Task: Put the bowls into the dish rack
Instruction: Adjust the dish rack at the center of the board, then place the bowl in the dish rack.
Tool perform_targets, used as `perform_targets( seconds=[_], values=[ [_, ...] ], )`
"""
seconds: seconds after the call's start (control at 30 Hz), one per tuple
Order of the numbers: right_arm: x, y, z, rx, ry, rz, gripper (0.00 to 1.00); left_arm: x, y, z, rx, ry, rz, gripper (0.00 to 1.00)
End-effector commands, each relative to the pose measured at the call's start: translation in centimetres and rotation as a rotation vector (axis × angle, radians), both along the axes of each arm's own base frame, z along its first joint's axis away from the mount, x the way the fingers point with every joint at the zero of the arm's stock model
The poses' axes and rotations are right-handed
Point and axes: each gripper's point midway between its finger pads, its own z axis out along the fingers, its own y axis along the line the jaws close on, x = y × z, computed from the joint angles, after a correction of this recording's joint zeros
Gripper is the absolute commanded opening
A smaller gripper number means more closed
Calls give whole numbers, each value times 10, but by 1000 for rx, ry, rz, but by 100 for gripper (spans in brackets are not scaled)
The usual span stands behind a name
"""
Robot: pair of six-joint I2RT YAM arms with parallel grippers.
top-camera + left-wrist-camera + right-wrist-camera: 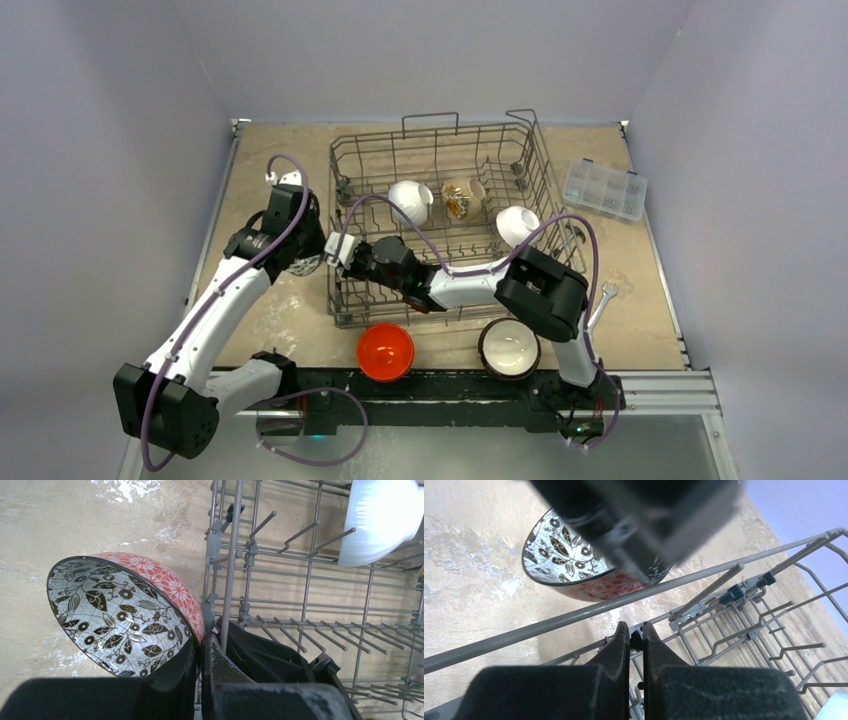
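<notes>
Bright, even light — glare patches on the table [131, 487] (wrist-view foregrounds blur).

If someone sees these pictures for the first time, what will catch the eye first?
The red-patterned bowl, dark leaves inside, is pinched by its rim in the left end effector just outside the left wall of the dish rack. Next comes the bright orange bowl, beside a dark bowl with cream inside, both on the table before the rack's near side.
</notes>
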Motion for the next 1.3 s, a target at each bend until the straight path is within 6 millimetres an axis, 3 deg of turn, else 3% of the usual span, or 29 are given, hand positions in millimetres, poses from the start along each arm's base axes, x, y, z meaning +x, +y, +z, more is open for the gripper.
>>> perform_targets(
  seconds=[0.0, 0.17, 0.27, 0.33, 0.4, 0.6, 0.77, 0.9, 1.27],
  values=[
    [12, -15, 7, -27, -112, -110, 0, 18, -2, 24, -38, -109, 28, 0],
    [13, -9, 16, -14, -77, -117, 2, 20, -3, 37, -46, -147, 20, 0],
    [9, -4, 29, 13, -12, -107, 21, 21, -1, 52, -41, -187, 20, 0],
    [5, -5, 42, 44, 18, -102, 52, 21, 1, 61, -34, -210, 23, 0],
    [3, -8, 55, 71, 34, -107, 70, 22, 4, 74, -27, -240, 26, 0],
    [-3, -20, 88, 121, 77, -121, 94, 26, 9, 107, -11, -319, 36, 0],
    [0, -40, 111, 180, 155, -154, 99, 31, 5, 143, -34, -403, 13, 0],
    [-9, -63, 141, 256, 232, -144, 99, 36, -15, 167, -108, -452, -67, 0],
    [-28, -151, 182, 488, 477, -152, 99, 34, -120, 206, -533, -545, -342, 0]
  ],
)
